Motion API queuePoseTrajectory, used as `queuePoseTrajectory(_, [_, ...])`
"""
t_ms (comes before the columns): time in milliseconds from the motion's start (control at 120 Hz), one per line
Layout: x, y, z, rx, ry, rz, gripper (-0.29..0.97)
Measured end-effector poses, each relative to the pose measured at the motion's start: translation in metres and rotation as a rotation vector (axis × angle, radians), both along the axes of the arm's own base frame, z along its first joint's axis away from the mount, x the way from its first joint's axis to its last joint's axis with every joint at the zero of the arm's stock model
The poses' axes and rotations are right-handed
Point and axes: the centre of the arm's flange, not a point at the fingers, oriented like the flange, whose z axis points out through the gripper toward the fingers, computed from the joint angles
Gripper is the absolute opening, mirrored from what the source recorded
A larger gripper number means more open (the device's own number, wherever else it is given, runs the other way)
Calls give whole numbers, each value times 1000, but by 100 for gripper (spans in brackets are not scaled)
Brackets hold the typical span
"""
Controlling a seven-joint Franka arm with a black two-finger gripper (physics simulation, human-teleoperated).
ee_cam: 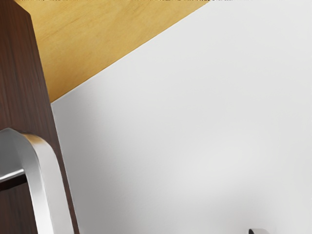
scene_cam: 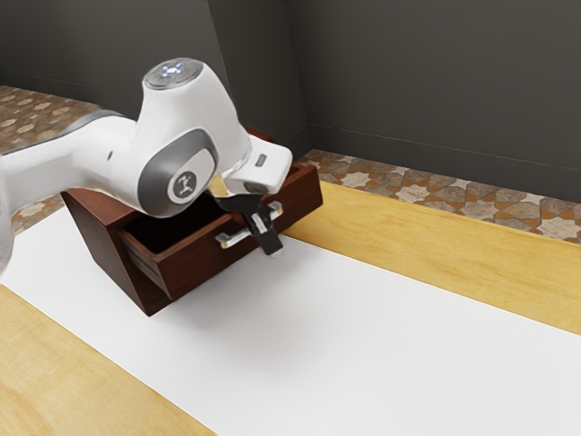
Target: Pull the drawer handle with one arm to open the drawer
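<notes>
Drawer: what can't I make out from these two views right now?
Drawer interior: exterior view, mostly covered by the arm.
Handle: wrist view, cut off by the frame edge; one bend shows.
Cabinet top and rear: exterior view, behind the arm.

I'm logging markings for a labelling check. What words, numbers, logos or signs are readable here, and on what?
No readable words or numbers.
One sign: a small white emblem, not a letter, on the arm's grey joint disc.
The drawer, its handle and the table bear none.
</notes>
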Motion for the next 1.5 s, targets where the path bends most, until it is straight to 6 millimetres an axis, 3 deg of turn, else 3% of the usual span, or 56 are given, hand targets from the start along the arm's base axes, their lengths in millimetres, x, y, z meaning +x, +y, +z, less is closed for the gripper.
queuePoseTrajectory(108, [-1, 2, 2, -2, -10, 7, 40])
queuePoseTrajectory(467, [1, -3, 1, -10, -16, 10, 39])
queuePoseTrajectory(783, [2, -44, 3, -14, -18, -49, 24])
queuePoseTrajectory(825, [1, -49, 7, -11, -23, -59, 29])
queuePoseTrajectory(883, [1, -49, 17, -8, -38, -60, 27])
queuePoseTrajectory(950, [0, -49, 34, 1, -67, -61, 40])
queuePoseTrajectory(1058, [-19, -56, 85, 25, -129, -61, 53])
queuePoseTrajectory(1200, [-48, -118, 155, 16, -122, -123, 61])
queuePoseTrajectory(1267, [-63, -129, 182, 7, -92, -108, 63])
queuePoseTrajectory(1350, [-73, -110, 199, 4, -53, -32, 65])
queuePoseTrajectory(1433, [-75, -67, 196, -1, 4, 86, 66])
queuePoseTrajectory(1500, [-72, -49, 186, -5, 51, 152, 67])
